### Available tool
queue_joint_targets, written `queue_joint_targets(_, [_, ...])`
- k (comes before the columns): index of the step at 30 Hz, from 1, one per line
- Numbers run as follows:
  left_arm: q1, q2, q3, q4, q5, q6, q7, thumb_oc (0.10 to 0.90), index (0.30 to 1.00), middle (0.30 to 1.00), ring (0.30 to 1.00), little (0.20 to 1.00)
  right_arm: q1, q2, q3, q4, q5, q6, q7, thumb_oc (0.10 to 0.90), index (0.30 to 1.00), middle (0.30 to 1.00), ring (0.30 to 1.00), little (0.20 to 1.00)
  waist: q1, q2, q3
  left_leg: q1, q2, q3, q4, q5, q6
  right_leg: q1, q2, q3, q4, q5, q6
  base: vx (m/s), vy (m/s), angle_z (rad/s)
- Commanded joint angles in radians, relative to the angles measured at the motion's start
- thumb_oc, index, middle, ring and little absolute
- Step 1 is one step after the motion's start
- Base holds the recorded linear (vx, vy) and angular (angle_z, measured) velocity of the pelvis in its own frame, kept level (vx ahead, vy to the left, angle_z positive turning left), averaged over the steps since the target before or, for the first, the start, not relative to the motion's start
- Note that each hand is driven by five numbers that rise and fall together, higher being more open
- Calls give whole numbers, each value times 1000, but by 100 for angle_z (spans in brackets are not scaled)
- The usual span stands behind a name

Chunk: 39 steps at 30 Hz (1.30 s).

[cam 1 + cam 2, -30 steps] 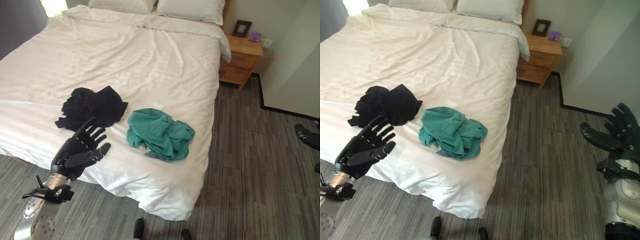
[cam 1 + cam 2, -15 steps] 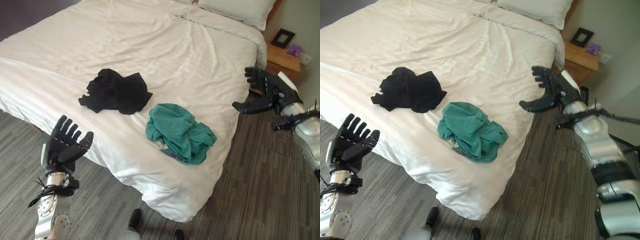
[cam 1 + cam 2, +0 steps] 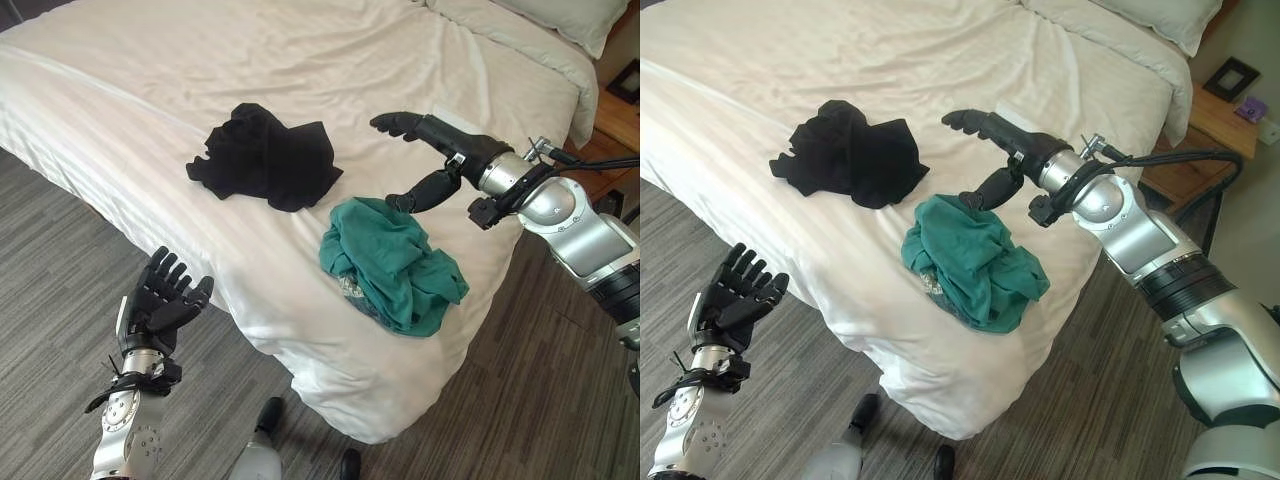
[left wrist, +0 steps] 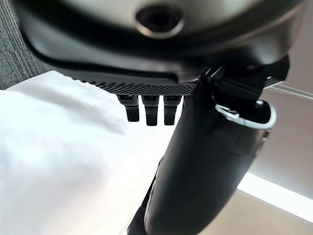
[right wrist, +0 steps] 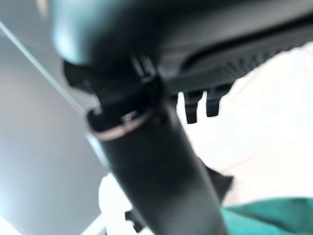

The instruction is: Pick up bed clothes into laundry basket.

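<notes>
Hovering spread just above the green shirt [image 3: 392, 262] on the bed [image 3: 180, 90]: right hand [image 3: 432, 150]. Black garment [image 3: 268, 157] lies beside the shirt. Left hand [image 3: 163, 305] spread off the bed's edge.

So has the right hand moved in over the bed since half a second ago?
Yes. The right hand has come from the bed's edge to above the green garment, open.

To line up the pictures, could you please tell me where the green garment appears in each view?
Left eye view: green garment right of centre, near the bed's edge.
Right eye view: centre.
Left wrist view: I cannot find it.
Right wrist view: bottom right corner.
Shared landmark: black garment, beside it on the white bed.
</notes>
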Motion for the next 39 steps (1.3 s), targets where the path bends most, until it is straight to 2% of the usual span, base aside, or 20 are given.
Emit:
queue_joint_targets(1, [-44, 40, 29, -67, 4, -62, -37, 800, 900, 900, 900, 900, -129, -96, 67, 34, -91, -33, 53, 800, 900, 900, 900, 900, 17, 32, -78, 16, -15, 46, 1, -88, 36, -31, -47, 15, 3, 51, 81, 0, 0, 0])
queue_joint_targets(2, [-39, 47, 41, -35, -11, -52, -49, 800, 900, 900, 900, 900, -196, -136, 195, 30, -215, -35, 101, 800, 900, 900, 900, 900, 25, 28, -71, 6, -16, 39, 1, -87, 33, -38, -51, 8, 3, 52, 78, 0, 0, 0])
queue_joint_targets(3, [-38, 51, 47, -15, -14, -50, -52, 800, 900, 900, 900, 900, -203, -140, 227, 45, -272, -37, 106, 800, 900, 900, 900, 900, 29, 27, -68, 3, -17, 37, 1, -87, 32, -40, -52, 7, 3, 53, 77, 40, -8, 3])
queue_joint_targets(7, [-26, 52, 68, 8, -29, -58, -44, 800, 900, 900, 900, 900, -158, -132, 207, 113, -332, -21, 100, 800, 900, 900, 900, 900, 37, 33, -61, -7, -22, 25, 1, -85, 32, -48, -56, 1, 3, 56, 74, 32, -2, 6])
queue_joint_targets(9, [-22, 31, 72, 22, -38, -64, -38, 800, 900, 900, 900, 900, -57, -116, 148, 76, -346, -27, 103, 800, 900, 900, 900, 900, 39, 45, -49, -21, -28, 21, 1, -81, 33, -59, -59, -2, 3, 57, 75, 32, -1, 9])
queue_joint_targets(10, [-31, 20, 57, 29, -33, -66, -31, 800, 900, 900, 900, 900, 43, -77, 120, 63, -405, -37, 112, 800, 900, 900, 900, 900, 46, 48, -42, -33, -31, 14, 1, -79, 33, -66, -62, -9, 3, 57, 74, 35, -7, 8])
queue_joint_targets(12, [-50, 6, 47, 46, -34, -69, -23, 800, 900, 900, 900, 900, 113, -14, 106, 86, -482, -38, 113, 800, 900, 900, 900, 900, 51, 55, -34, -40, -33, 9, 1, -78, 33, -75, -61, -13, 3, 57, 73, 22, -7, 7])
queue_joint_targets(14, [-60, -7, 46, 40, -31, -70, -11, 800, 900, 900, 900, 900, 203, 96, 84, 135, -581, -35, 105, 800, 900, 900, 900, 900, 59, 69, -27, -49, -34, 4, 1, -78, 34, -84, -60, -16, 3, 56, 72, 0, 0, 0])
queue_joint_targets(15, [-60, -5, 46, 40, -31, -70, -10, 800, 900, 900, 900, 900, 206, 99, 82, 137, -583, -35, 104, 800, 900, 900, 900, 900, 60, 68, -28, -49, -34, 4, 1, -78, 34, -84, -60, -17, 3, 56, 71, 30, 9, -4])
queue_joint_targets(16, [-65, -10, 60, 39, -27, -74, 9, 800, 900, 900, 900, 900, 298, 212, 51, 167, -653, -34, 95, 800, 900, 900, 900, 900, 66, 82, -20, -55, -36, -1, 1, -77, 35, -88, -59, -15, 3, 52, 70, 29, 18, -6])
queue_joint_targets(17, [-64, -12, 73, 43, -24, -76, 17, 800, 900, 900, 900, 900, 331, 250, 28, 166, -670, -31, 98, 626, 639, 639, 639, 639, 66, 87, -17, -57, -36, -1, 1, -77, 35, -89, -61, -14, 3, 51, 71, 37, 30, -9])
queue_joint_targets(18, [-67, -22, 103, 52, -33, -86, 32, 800, 900, 900, 900, 900, 386, 287, -8, 164, -669, -26, 84, 400, 300, 300, 300, 300, 62, 93, -13, -58, -36, -1, 1, -77, 37, -91, -62, -12, 3, 52, 72, 26, 31, -11])
queue_joint_targets(22, [-58, -45, 193, 73, -44, -117, 88, 800, 900, 900, 900, 900, 601, 378, -144, 125, -639, -19, 64, 400, 300, 300, 300, 300, 33, 97, -10, -51, -38, 5, 1, -86, 44, -93, -67, -1, 3, 51, 76, 22, 39, -6])
queue_joint_targets(25, [-52, -47, 194, 61, -35, -119, 100, 800, 900, 900, 900, 900, 650, 392, -175, 141, -637, -14, 47, 400, 300, 300, 300, 300, 29, 96, -14, -46, -40, 6, 1, -90, 47, -89, -69, 1, 3, 51, 77, 11, 26, 1])
queue_joint_targets(28, [-48, -53, 218, 38, -8, -134, 126, 800, 900, 900, 900, 900, 824, 415, -321, 133, -580, 5, 14, 400, 300, 300, 300, 300, -13, 88, -24, -30, -43, 16, 1, -98, 54, -85, -76, 19, 3, 63, 82, 9, 52, 3])
queue_joint_targets(32, [-42, -56, 231, 5, 18, -131, 126, 800, 900, 900, 900, 900, 968, 421, -467, 144, -535, 20, -28, 400, 300, 300, 300, 300, -56, 83, -39, -9, -46, 28, 1, -112, 63, -81, -85, 35, 3, 78, 87, 16, 53, 2])
queue_joint_targets(35, [-39, -56, 227, -64, 52, -131, 133, 800, 900, 900, 900, 900, 1082, 436, -632, 159, -454, 31, -88, 400, 300, 300, 300, 300, -85, 82, -50, 7, -50, 38, 1, -120, 69, -80, -92, 52, 3, 95, 93, 4, 54, -6])
queue_joint_targets(36, [-39, -56, 227, -65, 52, -131, 133, 800, 900, 900, 900, 900, 1083, 436, -632, 159, -455, 31, -88, 400, 300, 300, 300, 300, -85, 82, -50, 7, -50, 39, 1, -120, 69, -80, -92, 52, 3, 95, 93, 6, 61, -13])
queue_joint_targets(37, [-43, -52, 247, -35, 51, -133, 129, 800, 900, 900, 900, 900, 1150, 443, -737, 144, -405, 28, -126, 400, 300, 300, 300, 300, -112, 81, -56, 19, -53, 47, 1, -125, 71, -78, -94, 68, 3, 109, 97, 4, 88, -15])
queue_joint_targets(39, [-66, -46, 258, -22, 56, -142, 144, 800, 900, 900, 900, 900, 1218, 466, -839, 178, -362, 31, -172, 400, 300, 300, 300, 300, -154, 87, -64, 35, -54, 59, 1, -132, 73, -83, -96, 104, 10, 132, 97, -1, 95, -15])
